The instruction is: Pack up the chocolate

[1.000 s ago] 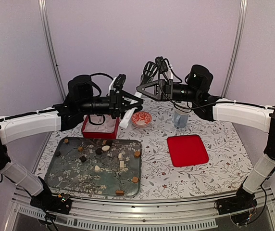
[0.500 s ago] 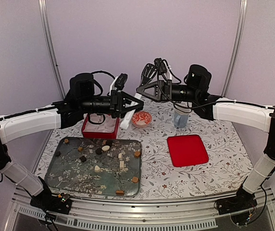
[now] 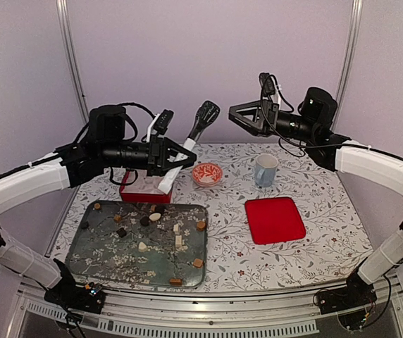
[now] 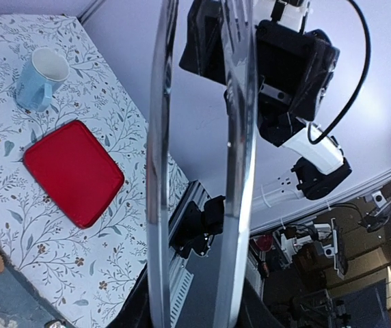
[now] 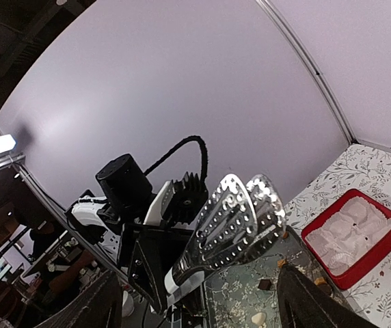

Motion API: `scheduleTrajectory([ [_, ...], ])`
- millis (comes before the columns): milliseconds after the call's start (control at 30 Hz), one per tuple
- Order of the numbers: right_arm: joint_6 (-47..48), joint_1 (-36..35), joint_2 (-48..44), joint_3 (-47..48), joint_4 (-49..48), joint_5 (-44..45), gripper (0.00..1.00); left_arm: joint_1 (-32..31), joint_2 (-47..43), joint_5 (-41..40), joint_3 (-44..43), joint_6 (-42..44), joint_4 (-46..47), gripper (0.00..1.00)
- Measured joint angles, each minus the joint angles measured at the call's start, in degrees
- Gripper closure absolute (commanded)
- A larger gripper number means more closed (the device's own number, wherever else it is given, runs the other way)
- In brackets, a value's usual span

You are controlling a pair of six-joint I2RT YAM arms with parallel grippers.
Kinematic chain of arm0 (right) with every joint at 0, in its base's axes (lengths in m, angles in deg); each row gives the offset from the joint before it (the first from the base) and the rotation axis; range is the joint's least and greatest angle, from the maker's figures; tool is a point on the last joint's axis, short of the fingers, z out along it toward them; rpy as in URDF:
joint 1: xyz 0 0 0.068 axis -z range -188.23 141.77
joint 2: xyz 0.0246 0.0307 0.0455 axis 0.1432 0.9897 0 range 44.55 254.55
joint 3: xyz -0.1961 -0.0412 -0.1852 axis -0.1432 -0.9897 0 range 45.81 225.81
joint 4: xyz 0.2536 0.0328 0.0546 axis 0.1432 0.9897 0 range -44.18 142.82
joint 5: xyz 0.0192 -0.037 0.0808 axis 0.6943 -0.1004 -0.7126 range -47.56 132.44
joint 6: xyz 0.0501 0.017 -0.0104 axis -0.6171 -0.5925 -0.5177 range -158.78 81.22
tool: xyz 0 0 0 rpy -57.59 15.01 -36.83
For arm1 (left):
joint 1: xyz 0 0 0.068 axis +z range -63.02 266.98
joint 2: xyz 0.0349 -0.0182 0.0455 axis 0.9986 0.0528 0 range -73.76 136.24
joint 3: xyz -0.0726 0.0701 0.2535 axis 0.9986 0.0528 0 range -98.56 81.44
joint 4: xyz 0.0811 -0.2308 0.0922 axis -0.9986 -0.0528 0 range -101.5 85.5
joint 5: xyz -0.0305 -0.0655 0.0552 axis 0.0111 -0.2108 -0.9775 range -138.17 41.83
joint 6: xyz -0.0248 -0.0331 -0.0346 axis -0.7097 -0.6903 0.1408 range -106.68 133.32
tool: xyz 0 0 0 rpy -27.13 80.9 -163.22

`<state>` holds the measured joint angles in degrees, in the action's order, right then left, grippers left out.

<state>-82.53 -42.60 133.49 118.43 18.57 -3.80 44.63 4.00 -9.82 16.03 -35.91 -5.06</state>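
Observation:
The chocolate (image 3: 145, 220) lies as several dark, caramel and cream pieces scattered on a dark patterned tray (image 3: 89, 246); a few pieces (image 5: 264, 283) show under the tongs in the right wrist view. My left gripper (image 3: 177, 156) hangs above the tray's far edge, shut on the handle of perforated metal tongs (image 3: 203, 115) that point up and right. Both tong arms (image 4: 240, 171) run straight up the left wrist view from my left gripper (image 4: 195, 311). My right gripper (image 3: 238, 116) is open and empty, off to the right of the tong heads (image 5: 240, 225).
A red box with a white liner (image 3: 145, 186) stands behind the tray. A red-and-white small bowl (image 3: 207, 174) and a blue mug (image 3: 264, 170) sit at the back middle. A flat red lid (image 3: 275, 220) lies right of the tray.
My right gripper has opened, let go of the tongs and drawn back to the right, uncovering the mug. My left gripper has closed on the tongs and shifted slightly left with them.

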Motion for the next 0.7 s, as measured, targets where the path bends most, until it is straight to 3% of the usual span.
scheduleTrajectory([
  [367,2.75,1.55,-9.05,-8.76,10.73,0.96,0.14,0.48,-11.19,-12.66,-2.71,14.01,-32.46,0.7],
  [700,5.31,1.55,-13.9,-13.49,20.37,0.48,0.11,-1.57,-19.69,-22.71,0.96,14.05,-53.2,0.64],
])
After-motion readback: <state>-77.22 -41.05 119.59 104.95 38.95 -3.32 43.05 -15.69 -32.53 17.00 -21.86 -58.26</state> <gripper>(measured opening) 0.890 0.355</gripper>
